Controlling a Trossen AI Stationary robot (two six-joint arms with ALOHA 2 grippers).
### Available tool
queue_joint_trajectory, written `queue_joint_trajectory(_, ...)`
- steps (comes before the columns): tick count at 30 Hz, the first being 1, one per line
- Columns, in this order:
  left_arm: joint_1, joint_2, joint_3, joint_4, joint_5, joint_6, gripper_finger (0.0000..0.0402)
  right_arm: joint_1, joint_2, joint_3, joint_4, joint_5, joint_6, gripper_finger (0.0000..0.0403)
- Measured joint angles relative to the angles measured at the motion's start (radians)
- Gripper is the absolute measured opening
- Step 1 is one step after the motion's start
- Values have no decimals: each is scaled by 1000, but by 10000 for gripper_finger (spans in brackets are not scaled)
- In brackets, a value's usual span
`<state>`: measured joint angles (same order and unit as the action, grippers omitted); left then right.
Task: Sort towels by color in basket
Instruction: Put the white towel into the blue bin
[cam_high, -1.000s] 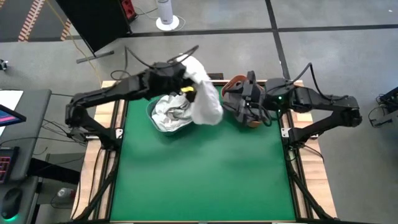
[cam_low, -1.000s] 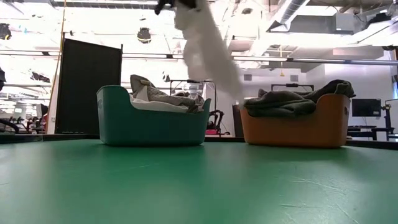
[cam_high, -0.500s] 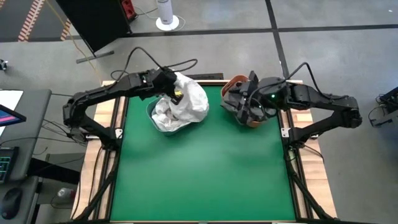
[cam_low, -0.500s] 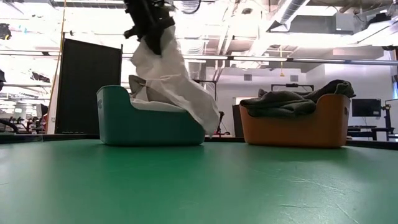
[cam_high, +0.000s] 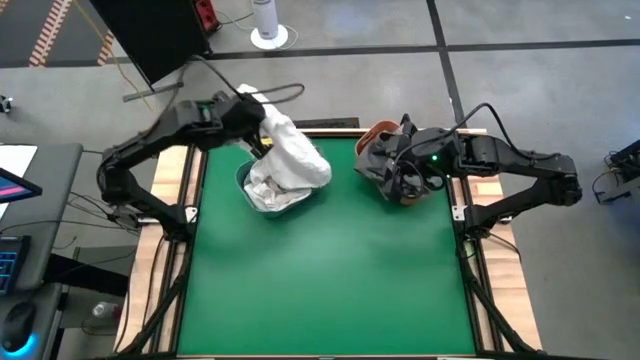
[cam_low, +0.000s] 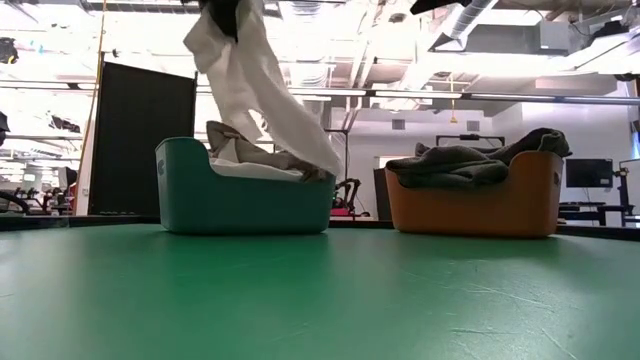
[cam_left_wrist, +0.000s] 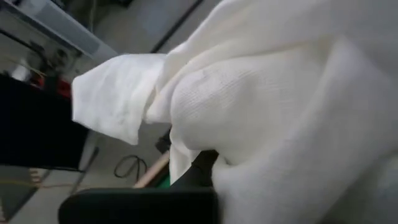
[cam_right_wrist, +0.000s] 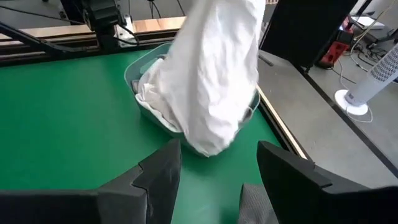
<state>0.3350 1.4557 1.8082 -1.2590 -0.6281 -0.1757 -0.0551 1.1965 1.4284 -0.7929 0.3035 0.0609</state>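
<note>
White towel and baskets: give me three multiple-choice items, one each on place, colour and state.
1. Where does the white towel hang?
A. Over the teal basket
B. Over the orange basket
C. Flat on the table

2. What colour are the towels in the orange basket?
A. White
B. Dark grey
C. Rust-orange

3. What state is the right end effector in?
A. Shut on a towel
B. Open, holding nothing
C. Out of view

Key: 1 A, the low view shows its lower end draped into the teal basket from the left end effector. 2 B, dark grey towels fill it. 3 B, the right wrist view shows its fingers spread and empty.
</note>
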Motion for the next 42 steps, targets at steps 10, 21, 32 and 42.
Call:
queue_joint_trajectory(10,-36,-70,233,96,2,136,0,0,0,0,5,0,12,240)
queue_joint_trajectory(21,-35,-128,178,126,21,110,0,0,0,0,31,0,17,240)
queue_joint_trajectory(32,-31,-77,-369,491,23,-10,0,42,0,-1,73,1,62,240)
queue_joint_trajectory(42,-68,86,-556,691,-78,-474,0,97,0,-1,67,1,116,240)
